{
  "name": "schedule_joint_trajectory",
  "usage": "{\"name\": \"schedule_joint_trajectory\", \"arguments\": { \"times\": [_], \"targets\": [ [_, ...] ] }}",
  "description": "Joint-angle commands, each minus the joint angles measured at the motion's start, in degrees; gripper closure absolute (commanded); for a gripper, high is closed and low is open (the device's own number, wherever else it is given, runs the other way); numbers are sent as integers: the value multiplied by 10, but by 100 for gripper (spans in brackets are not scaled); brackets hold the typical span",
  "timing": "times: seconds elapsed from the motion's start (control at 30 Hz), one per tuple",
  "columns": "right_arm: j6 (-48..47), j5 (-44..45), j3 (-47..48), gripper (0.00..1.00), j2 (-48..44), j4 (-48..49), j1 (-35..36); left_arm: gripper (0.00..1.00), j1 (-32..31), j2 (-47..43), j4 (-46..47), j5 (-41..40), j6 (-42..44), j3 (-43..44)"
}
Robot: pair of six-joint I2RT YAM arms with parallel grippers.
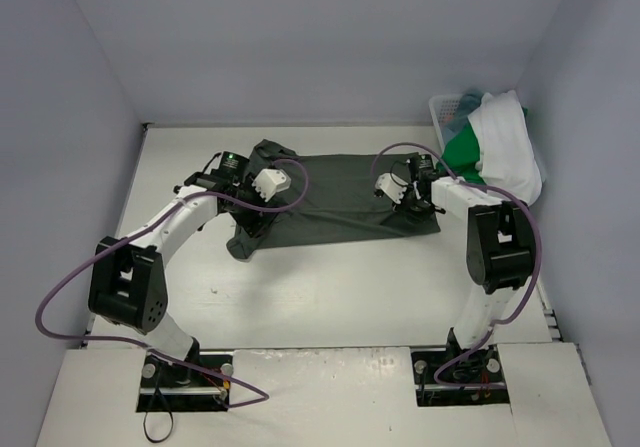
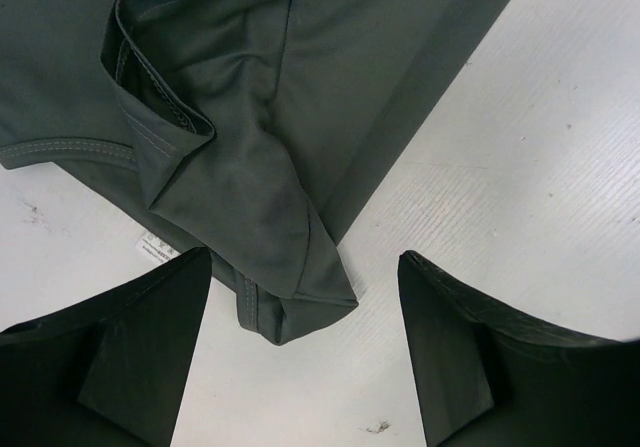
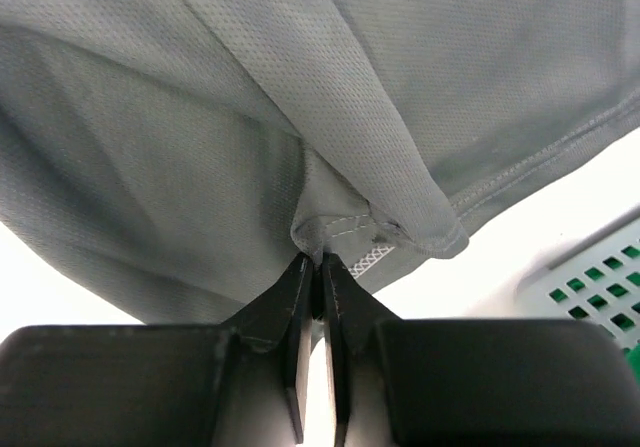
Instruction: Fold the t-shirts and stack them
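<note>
Two-handed job: grips right-end hem of dark grey-green cloth t-shirt (image 1: 340, 199) in right gripper (image 3: 320, 267), pinched tight; hovers left gripper (image 2: 303, 267), jaws wide, over bunched left end. Lies flat on white table (image 1: 300, 297), long axis left-right.

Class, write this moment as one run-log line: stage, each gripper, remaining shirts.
stage: dark shirt spread on table | left gripper: open, above shirt, empty | right gripper: shut on dark shirt | other shirts: heaped in basket
</note>
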Motion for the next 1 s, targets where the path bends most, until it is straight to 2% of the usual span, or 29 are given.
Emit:
{"name": "schedule_joint_trajectory", "arguments": {
  "times": [0.0,0.43,0.9,0.97],
  "targets": [
    [-2,10,32,95,-4,3,-7,30,-7,-2,24,7,10,2],
    [19,51,106,100,65,28,-11,30,-17,33,51,1,13,-8],
    [21,138,101,100,131,57,-12,31,-23,86,98,-42,12,-11],
    [23,141,98,96,137,59,-11,31,-24,92,114,-52,9,-11]
  ]
}}
